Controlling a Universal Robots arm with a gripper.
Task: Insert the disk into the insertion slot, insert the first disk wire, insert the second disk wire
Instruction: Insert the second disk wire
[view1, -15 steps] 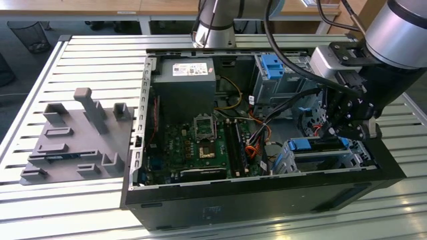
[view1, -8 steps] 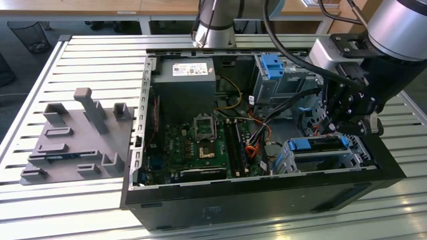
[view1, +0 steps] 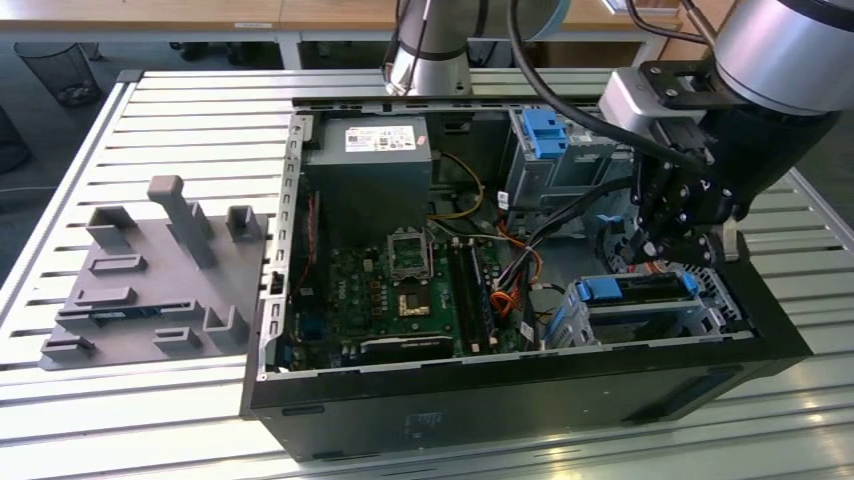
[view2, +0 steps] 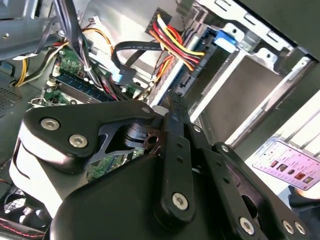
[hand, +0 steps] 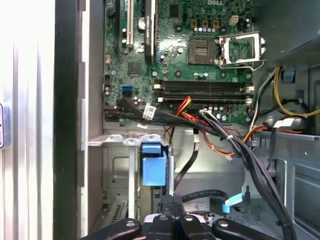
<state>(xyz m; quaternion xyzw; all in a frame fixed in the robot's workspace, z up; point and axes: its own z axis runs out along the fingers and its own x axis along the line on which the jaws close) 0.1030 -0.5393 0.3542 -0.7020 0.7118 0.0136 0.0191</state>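
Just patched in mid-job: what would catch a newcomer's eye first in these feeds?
An open black computer case lies on a slatted metal table, its green motherboard exposed. The black gripper hangs at the exterior view's right, just above the insertion slot, where the disk with its bright blue carrier sits. A grey moulded fixture sits on the table at the exterior view's left.

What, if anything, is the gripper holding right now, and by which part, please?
It cannot be told. The gripper hangs just above the disk sitting in the insertion slot, but its fingertips are hidden, so any hold on a wire is unclear.
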